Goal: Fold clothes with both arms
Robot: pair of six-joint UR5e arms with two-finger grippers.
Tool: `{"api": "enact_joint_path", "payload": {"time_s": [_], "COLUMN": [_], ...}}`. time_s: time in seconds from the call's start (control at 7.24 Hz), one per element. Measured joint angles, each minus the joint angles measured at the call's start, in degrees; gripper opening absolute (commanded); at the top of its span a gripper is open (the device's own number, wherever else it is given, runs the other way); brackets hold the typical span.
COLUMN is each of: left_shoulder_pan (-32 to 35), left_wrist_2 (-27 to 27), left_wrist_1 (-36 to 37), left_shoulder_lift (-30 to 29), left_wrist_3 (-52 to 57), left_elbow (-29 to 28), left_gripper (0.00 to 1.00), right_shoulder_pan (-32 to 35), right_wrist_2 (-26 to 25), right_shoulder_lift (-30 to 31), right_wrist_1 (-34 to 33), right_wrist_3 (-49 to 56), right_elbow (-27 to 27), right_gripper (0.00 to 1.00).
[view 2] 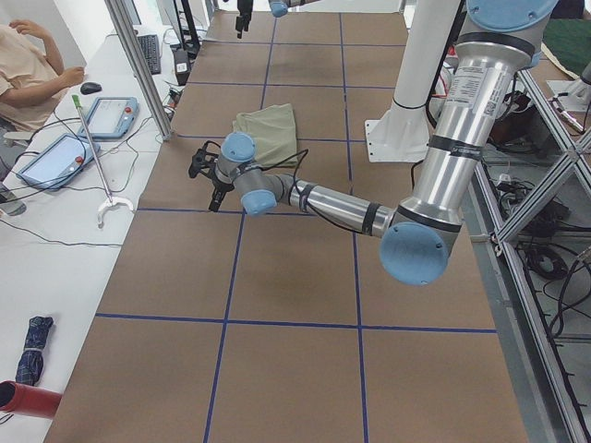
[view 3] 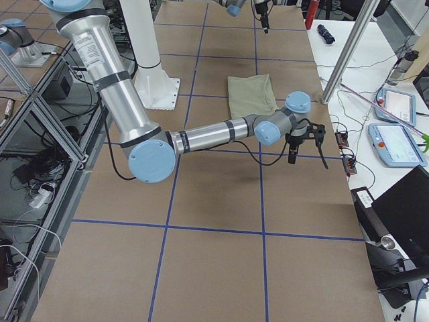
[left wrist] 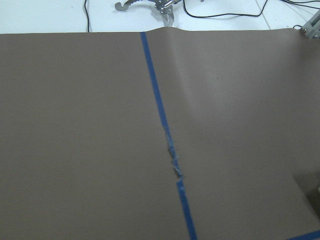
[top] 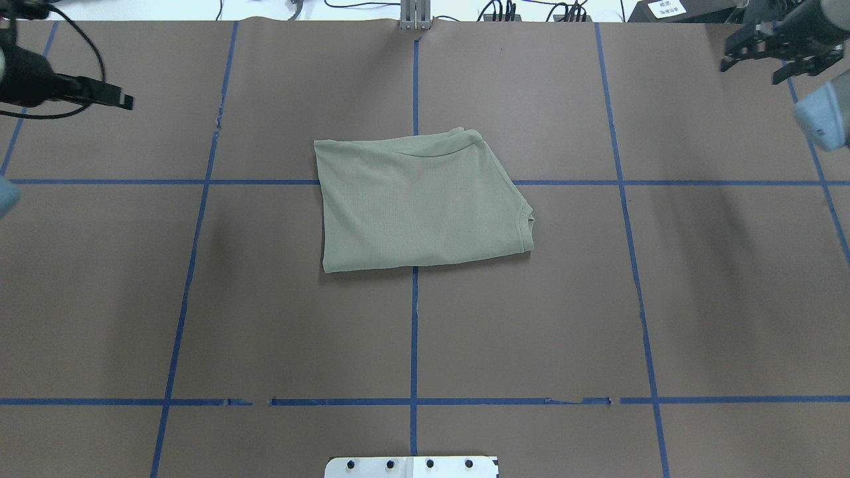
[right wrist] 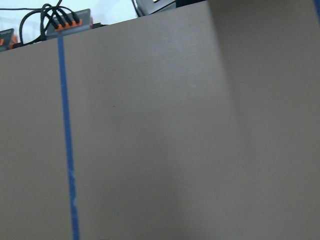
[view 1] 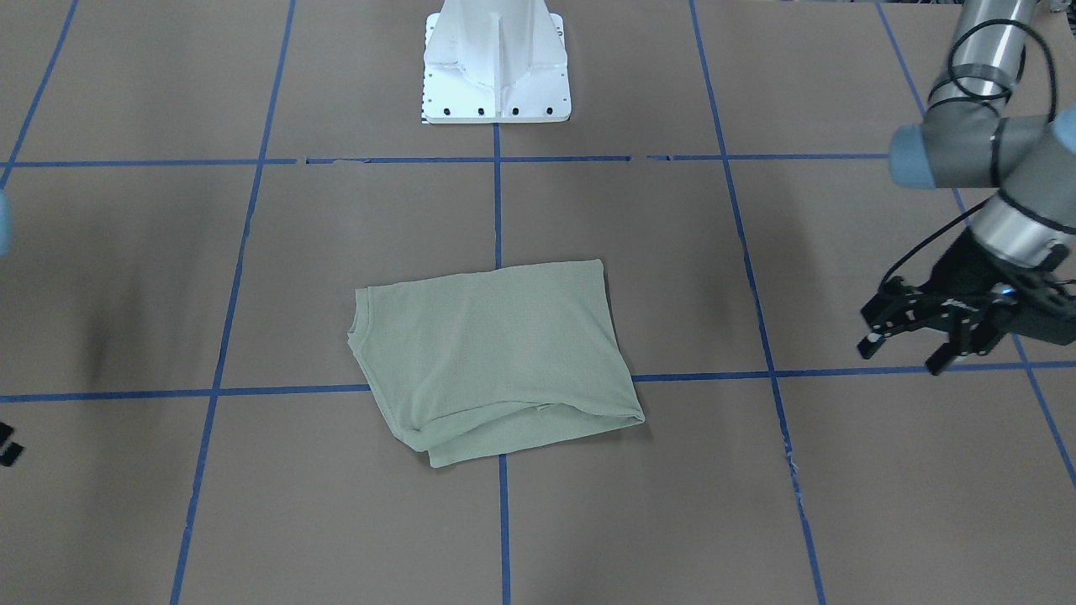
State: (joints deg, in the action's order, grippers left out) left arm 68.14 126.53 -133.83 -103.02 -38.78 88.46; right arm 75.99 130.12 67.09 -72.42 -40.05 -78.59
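Observation:
The pale sage-green shirt [view 1: 496, 353] lies folded into a rough rectangle at the middle of the table, its neck edge towards the robot's right [top: 418, 206]. It also shows in both side views [view 2: 266, 129] [view 3: 249, 94]. My left gripper [view 1: 904, 353] hovers open and empty, well off the shirt at the table's far left [top: 123, 101]. My right gripper [top: 750, 72] is open and empty at the far right corner, also clear of the shirt. Both wrist views show mostly brown table cover and blue tape.
The white pedestal base [view 1: 496, 76] stands at the robot's side of the table. Blue tape lines [top: 414, 318] grid the brown cover. An aluminium post [view 2: 138, 65], tablets [view 2: 111, 115] and a seated operator [view 2: 28, 69] are beyond the far edge.

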Motion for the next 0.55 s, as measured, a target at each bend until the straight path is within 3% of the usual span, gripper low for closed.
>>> {"api": "enact_joint_path", "payload": {"time_s": [0.28, 0.55], "left_shoulder_pan": [11.52, 19.08], "left_wrist_2": [7.57, 9.63], "left_wrist_1": [8.33, 23.93], "left_shoulder_lift": [4.10, 4.87], "left_wrist_3": [19.65, 35.61], "left_elbow": [0.58, 0.70], "left_gripper": [1.00, 1.00], "right_shoulder_pan": [8.30, 12.81], "right_wrist_2": [2.55, 2.84], "right_shoulder_lift": [3.30, 6.34], "right_wrist_1": [-11.90, -21.13], "right_wrist_3": [22.10, 36.12], "right_elbow": [-1.15, -1.95], "right_gripper": [1.00, 1.00]}}
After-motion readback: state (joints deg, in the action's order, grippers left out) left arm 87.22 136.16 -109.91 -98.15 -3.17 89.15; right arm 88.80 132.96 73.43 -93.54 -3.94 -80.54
